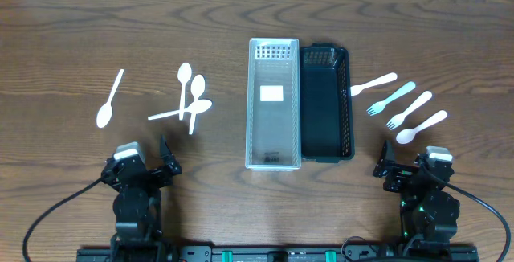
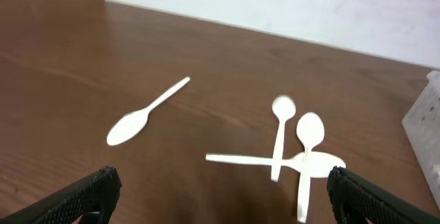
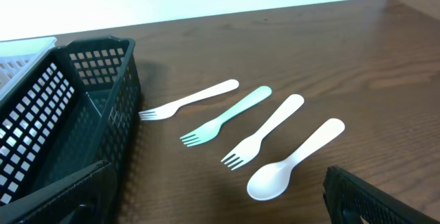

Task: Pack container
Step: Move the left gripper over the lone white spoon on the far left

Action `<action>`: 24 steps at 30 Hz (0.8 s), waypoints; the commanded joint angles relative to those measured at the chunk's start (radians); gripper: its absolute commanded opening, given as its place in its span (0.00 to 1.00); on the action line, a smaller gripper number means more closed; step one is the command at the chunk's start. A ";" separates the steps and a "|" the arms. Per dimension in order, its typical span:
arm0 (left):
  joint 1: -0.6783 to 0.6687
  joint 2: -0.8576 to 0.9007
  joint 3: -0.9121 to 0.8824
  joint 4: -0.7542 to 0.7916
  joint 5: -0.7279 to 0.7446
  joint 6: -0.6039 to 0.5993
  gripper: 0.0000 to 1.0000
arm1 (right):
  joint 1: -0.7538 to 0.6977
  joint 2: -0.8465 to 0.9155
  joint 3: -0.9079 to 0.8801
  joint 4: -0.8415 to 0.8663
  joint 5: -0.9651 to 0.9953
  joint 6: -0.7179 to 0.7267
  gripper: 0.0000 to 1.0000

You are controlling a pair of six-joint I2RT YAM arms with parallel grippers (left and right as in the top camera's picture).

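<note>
At 3 o'clock in the left wrist view, the clear perforated bin point(image 2: 426, 124) is cropped, probably plastic; left gripper point(image 2: 220, 198) and right gripper point(image 3: 214, 198) both gape wide.

Overhead straight down; wrist views low, forward.
</note>
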 commanded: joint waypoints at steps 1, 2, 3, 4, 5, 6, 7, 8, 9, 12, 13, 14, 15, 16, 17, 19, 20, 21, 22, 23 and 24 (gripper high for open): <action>0.004 0.125 0.139 0.005 0.010 -0.027 0.98 | -0.006 -0.009 -0.003 0.000 0.009 -0.010 0.99; 0.004 0.183 0.180 0.001 0.010 -0.027 0.98 | -0.006 -0.009 -0.003 0.000 0.009 -0.010 0.99; 0.004 0.249 0.225 -0.006 0.011 -0.027 0.98 | -0.006 -0.009 -0.003 0.000 0.009 -0.010 0.99; 0.004 0.332 0.285 -0.018 0.014 -0.027 0.98 | -0.006 -0.009 -0.003 0.000 0.009 -0.010 0.99; 0.004 0.405 0.341 -0.034 0.014 -0.027 0.98 | -0.006 -0.009 -0.003 0.000 0.009 -0.010 0.99; 0.004 0.491 0.414 -0.060 0.014 -0.027 0.98 | -0.006 -0.009 -0.003 0.000 0.009 -0.010 0.99; 0.004 0.567 0.482 -0.088 0.016 -0.027 0.98 | -0.006 -0.009 -0.003 0.000 0.009 -0.010 0.99; 0.004 0.641 0.551 -0.120 0.022 -0.027 0.98 | -0.006 -0.009 -0.003 0.000 0.009 -0.010 0.99; 0.004 0.727 0.634 -0.164 0.030 -0.026 0.98 | -0.006 -0.009 -0.003 0.000 0.009 -0.010 0.99; 0.004 0.987 0.888 -0.351 0.058 -0.026 0.98 | -0.006 -0.009 -0.003 0.000 0.009 -0.010 0.99; 0.004 1.053 0.951 -0.402 0.074 -0.027 0.98 | -0.006 -0.009 -0.003 0.000 0.009 -0.010 0.99; 0.004 1.117 1.011 -0.447 0.092 -0.027 0.98 | -0.006 -0.009 -0.003 0.000 0.009 -0.010 0.99; 0.004 1.175 1.063 -0.479 0.105 -0.027 0.98 | -0.006 -0.009 -0.003 0.000 0.009 -0.010 0.99; 0.004 1.226 1.107 -0.499 0.121 -0.027 0.98 | -0.006 -0.009 -0.003 0.000 0.009 -0.010 0.99; 0.004 1.271 1.140 -0.509 0.146 -0.027 0.98 | -0.006 -0.009 -0.003 0.000 0.009 -0.010 0.99; 0.004 1.362 1.180 -0.507 0.164 -0.027 0.98 | -0.006 -0.009 -0.003 0.000 0.009 -0.010 0.99; 0.004 1.378 1.180 -0.505 0.164 -0.027 0.98 | -0.006 -0.009 -0.003 0.000 0.009 -0.010 0.99; 0.005 1.390 1.180 -0.504 0.164 -0.027 0.98 | -0.006 -0.009 -0.003 0.000 0.009 -0.010 0.99; 0.005 1.397 1.180 -0.504 0.164 -0.027 0.98 | -0.006 -0.009 -0.003 0.000 0.009 -0.010 0.99; 0.007 1.402 1.180 -0.505 0.164 -0.027 0.98 | -0.006 -0.009 -0.003 0.000 0.009 -0.010 0.99; 0.011 1.404 1.180 -0.505 0.164 -0.026 0.98 | -0.006 -0.009 -0.003 0.000 0.009 -0.010 0.99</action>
